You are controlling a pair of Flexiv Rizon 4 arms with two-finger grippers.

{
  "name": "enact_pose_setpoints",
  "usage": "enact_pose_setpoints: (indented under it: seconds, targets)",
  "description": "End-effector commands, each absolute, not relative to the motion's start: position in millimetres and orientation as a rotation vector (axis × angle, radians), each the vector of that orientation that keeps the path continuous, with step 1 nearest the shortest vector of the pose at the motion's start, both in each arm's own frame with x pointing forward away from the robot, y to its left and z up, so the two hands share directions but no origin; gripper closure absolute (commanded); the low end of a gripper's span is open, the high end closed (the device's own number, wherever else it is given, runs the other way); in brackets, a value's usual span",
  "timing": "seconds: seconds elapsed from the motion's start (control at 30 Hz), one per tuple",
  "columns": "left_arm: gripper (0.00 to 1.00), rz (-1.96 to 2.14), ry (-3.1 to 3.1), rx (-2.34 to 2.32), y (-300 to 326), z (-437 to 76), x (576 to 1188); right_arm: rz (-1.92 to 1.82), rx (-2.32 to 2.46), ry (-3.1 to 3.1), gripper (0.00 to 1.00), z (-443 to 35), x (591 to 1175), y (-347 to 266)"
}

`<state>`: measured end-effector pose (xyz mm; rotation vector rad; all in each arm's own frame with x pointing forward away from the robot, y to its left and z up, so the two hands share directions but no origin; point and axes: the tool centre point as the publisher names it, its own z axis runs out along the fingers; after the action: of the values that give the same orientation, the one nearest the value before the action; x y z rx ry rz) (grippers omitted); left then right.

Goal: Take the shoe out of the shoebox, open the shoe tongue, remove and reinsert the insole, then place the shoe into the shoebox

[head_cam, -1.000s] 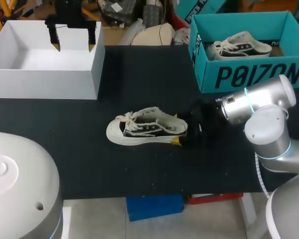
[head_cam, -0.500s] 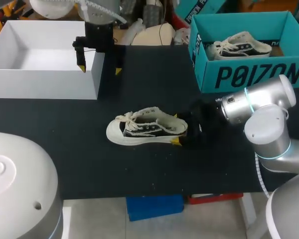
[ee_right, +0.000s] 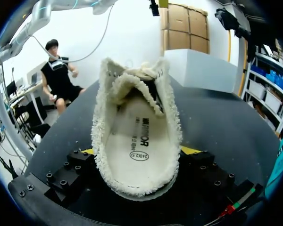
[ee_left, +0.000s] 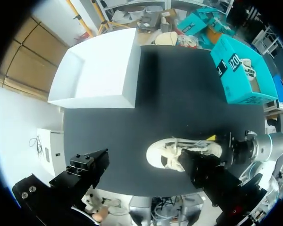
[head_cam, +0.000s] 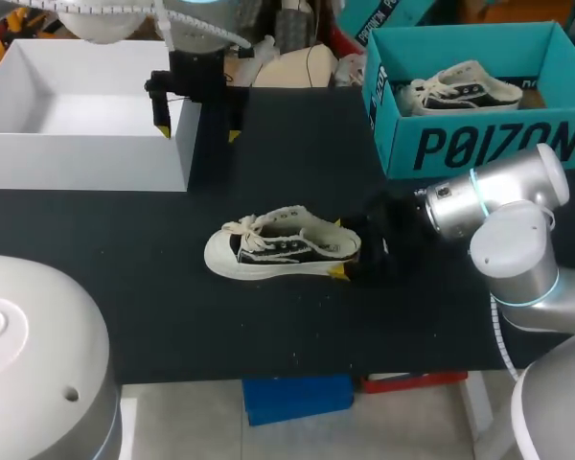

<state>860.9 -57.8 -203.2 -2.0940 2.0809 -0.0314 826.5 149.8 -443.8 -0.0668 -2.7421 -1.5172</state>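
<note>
Well, the shoe lies out on the black table, and the right gripper has it by the heel: its two yellow-tipped fingers stand quite wide apart and press on the two sides of the heel, so the shoe lies straight ahead of this gripper with the toe pointing away from it. I think this hold is there to keep the shoe from sliding while the other arm works on it. In the right wrist view the opening of the shoe faces up between the fingers, and the insole lies flat inside, so by my judgement the removing is not yet done. The left gripper hangs high above the table, far beyond the toe of the shoe, with its fingers spread wide and nothing between them; one finger is over the corner of the white box. From there it looks down on the shoe, probably to come at the tongue from above. The teal shoebox stands well apart from the right gripper, and a second shoe rests in it.
</note>
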Motion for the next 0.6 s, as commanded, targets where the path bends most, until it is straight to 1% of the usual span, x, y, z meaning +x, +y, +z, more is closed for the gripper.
enact_pose_setpoints:
  seconds: [0.03, 0.27, 0.6]
  targets:
    - [0.00, -0.014, 2.050, -1.997, -97.5, -215.1, 828.4, -1.517, -0.069, -2.743, 1.00, -447.4, 828.3, 152.4]
    - [0.00, 0.120, 2.077, -1.884, -138.7, -250.1, 802.1, -1.517, -0.069, -2.743, 1.00, -447.4, 828.3, 152.4]
    - [0.00, 0.272, 2.081, -1.945, -171.6, -287.2, 799.6, -1.517, -0.069, -2.743, 1.00, -447.4, 828.3, 152.4]
